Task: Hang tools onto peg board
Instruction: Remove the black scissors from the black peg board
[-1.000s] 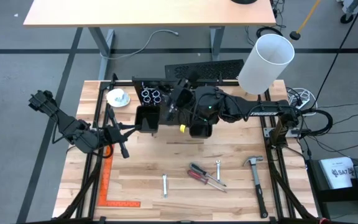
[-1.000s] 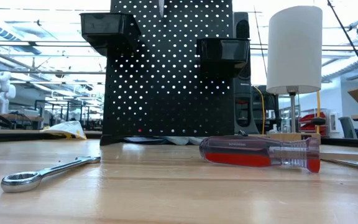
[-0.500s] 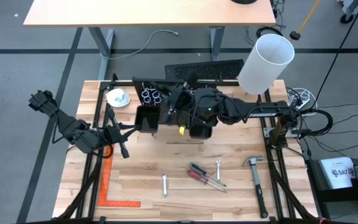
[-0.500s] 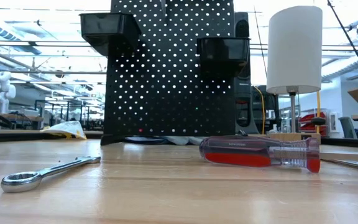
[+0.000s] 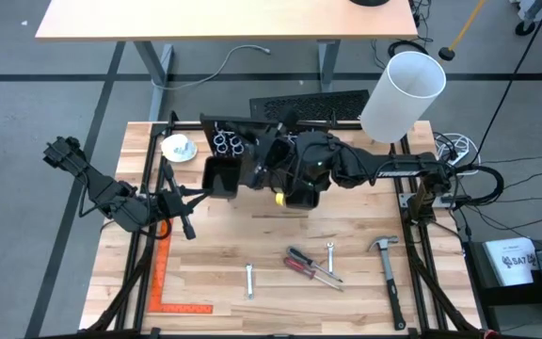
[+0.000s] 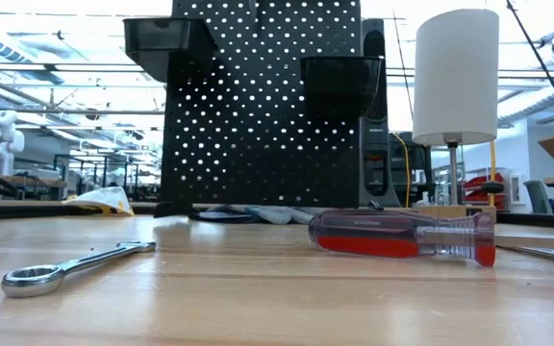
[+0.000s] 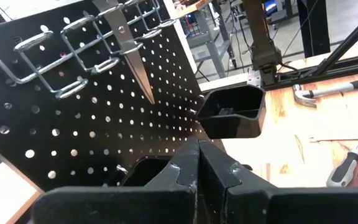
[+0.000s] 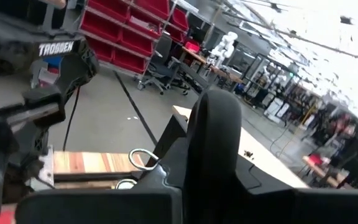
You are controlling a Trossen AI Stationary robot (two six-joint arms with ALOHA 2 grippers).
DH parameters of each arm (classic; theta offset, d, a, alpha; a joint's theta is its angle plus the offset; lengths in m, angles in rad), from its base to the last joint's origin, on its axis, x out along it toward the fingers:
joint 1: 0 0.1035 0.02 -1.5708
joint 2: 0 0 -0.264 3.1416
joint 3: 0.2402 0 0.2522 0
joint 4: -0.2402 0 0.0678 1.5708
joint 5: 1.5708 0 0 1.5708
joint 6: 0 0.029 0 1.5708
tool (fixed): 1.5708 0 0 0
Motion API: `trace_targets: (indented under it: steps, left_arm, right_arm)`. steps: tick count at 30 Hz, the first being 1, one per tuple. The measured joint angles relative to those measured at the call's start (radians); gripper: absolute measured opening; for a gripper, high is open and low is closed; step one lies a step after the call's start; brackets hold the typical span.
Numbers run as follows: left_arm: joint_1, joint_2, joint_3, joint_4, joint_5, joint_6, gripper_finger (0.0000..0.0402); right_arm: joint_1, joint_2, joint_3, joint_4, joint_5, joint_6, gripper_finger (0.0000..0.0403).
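Note:
The peg board (image 5: pixel 252 151) stands upright at the table's middle, with wire ring holders (image 7: pixel 73 59) and two black bins (image 7: pixel 232 112). Silver scissors blades (image 7: pixel 132 56) hang point down through one ring. My right gripper (image 5: pixel 269 162) reaches in from the right at the board's top and is shut on the scissors' black handle (image 8: pixel 213 124). My left gripper (image 5: pixel 186 202) waits shut, left of the board. A wrench (image 5: pixel 249 281), screwdrivers (image 5: pixel 309 266) and a short wrench (image 5: pixel 330 256) lie flat on the table nearer the front. My right gripper pinches the scissors' black handle (image 8: pixel 213 134), which stands up between its two fingers (image 8: pixel 166 174). The fingers come in about level from the table's right, at the board's top. The blades hang below through a wire ring; how far back the handle reaches does not show.
A hammer (image 5: pixel 389 268) lies at the front right. An orange square ruler (image 5: pixel 163 282) lies at the front left. A tall white cylinder (image 5: pixel 403 94) stands at the back right, and a small white object (image 5: pixel 179 148) lies left of the board.
The silver tip that showed at the top of the low view a second ago is gone from that view. The peg board has shifted slightly: its bins have moved a little and its lower edge now looks raised off the table.

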Motion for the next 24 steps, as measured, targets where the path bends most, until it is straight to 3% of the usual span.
trace_targets:
  steps: [8, 17, 21, 24]
  left_arm:
    - [0.0, 0.0, 0.0, 0.0, 0.0, 0.0, 0.0008]
    - [0.001, 0.0, 0.0, -0.001, -0.025, -0.003, 0.0008]
    - [0.028, 0.0, 0.0, -0.071, -0.062, -0.116, 0.0013]
    - [0.067, 0.0, 0.0, -0.147, -0.056, -0.222, 0.0042]
  right_arm:
    - [-0.001, -0.013, 0.008, -0.147, -0.019, -0.074, 0.0038]
    - [0.01, -0.011, 0.008, -0.144, -0.021, -0.044, 0.0038]
    - [0.013, -0.011, 0.008, -0.145, -0.021, -0.038, 0.0038]
    - [0.013, -0.01, 0.007, -0.146, -0.02, -0.021, 0.0038]
